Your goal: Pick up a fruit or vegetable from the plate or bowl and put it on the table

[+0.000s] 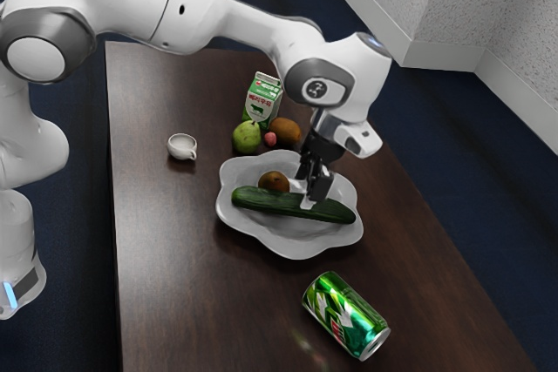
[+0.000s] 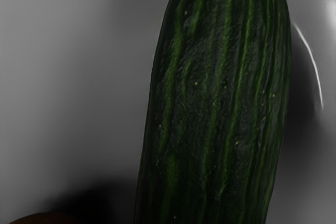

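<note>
One cup (image 1: 182, 146), pear (image 1: 248, 138), carton (image 1: 263, 98) and pink fruit (image 1: 270, 139); two brown fruits (image 1: 285, 131); one bowl (image 1: 288, 245) holding one cucumber (image 1: 270, 201), long axis slanting toward the exterior view's lower right, beneath one pincer (image 1: 306, 195), opening and hold impossible to tell; one can (image 1: 346, 315).

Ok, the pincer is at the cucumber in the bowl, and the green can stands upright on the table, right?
No: the exterior view shows the green can lying on its side on the table. The pincer is at the cucumber in the bowl.
</note>
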